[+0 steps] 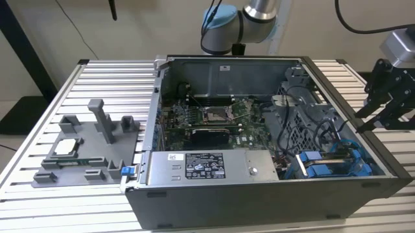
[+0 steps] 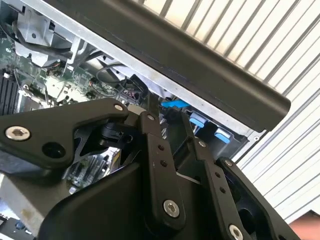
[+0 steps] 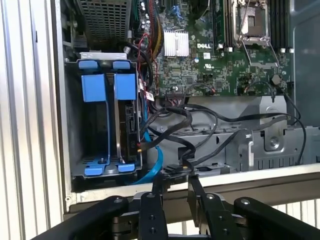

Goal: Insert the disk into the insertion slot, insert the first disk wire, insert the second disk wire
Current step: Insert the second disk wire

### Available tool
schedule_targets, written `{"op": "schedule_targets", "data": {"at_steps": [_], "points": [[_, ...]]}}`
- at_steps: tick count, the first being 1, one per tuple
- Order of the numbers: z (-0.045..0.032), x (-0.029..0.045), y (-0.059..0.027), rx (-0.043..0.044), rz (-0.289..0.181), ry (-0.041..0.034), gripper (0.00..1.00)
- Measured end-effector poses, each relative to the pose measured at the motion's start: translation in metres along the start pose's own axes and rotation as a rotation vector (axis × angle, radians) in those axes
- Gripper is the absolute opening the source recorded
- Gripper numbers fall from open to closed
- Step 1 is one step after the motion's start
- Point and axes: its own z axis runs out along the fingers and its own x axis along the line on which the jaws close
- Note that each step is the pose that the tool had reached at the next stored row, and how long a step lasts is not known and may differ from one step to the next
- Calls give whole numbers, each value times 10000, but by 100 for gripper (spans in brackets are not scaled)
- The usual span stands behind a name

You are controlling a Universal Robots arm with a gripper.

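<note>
The insertion slot (image 3: 95, 125) is a grey bay with blue rails and tabs in the corner of the open computer case, also seen in the exterior view (image 1: 350, 167). The disk (image 3: 129, 122) stands edge-on inside it in a blue carrier, its dark connector edge facing out. A blue wire (image 3: 152, 167) and thin black and red wires (image 3: 141, 146) run up to that edge; I cannot tell whether they are plugged in. My gripper (image 3: 175, 182) hovers above the case wall beside the bay, open, with nothing between its fingers. It hangs at the exterior view's right (image 1: 372, 127).
The case (image 1: 259, 204) lies open on a slatted metal table (image 1: 104, 77). Inside are the motherboard (image 3: 225, 65), a perforated metal cage (image 3: 105, 20), a labelled power-supply box (image 1: 201, 167) and loose black cables (image 3: 200, 130). A grey fixture (image 1: 84, 150) holding parts stands at the exterior view's left.
</note>
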Motion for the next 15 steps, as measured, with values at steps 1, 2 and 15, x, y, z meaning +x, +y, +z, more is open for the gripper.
{"op": "schedule_targets", "data": {"at_steps": [1,2,15], "points": [[0,8,-5,-1,1,-4,100],[0,17,-9,-2,1,-7,100],[0,97,-29,-8,1,-8,100]]}}
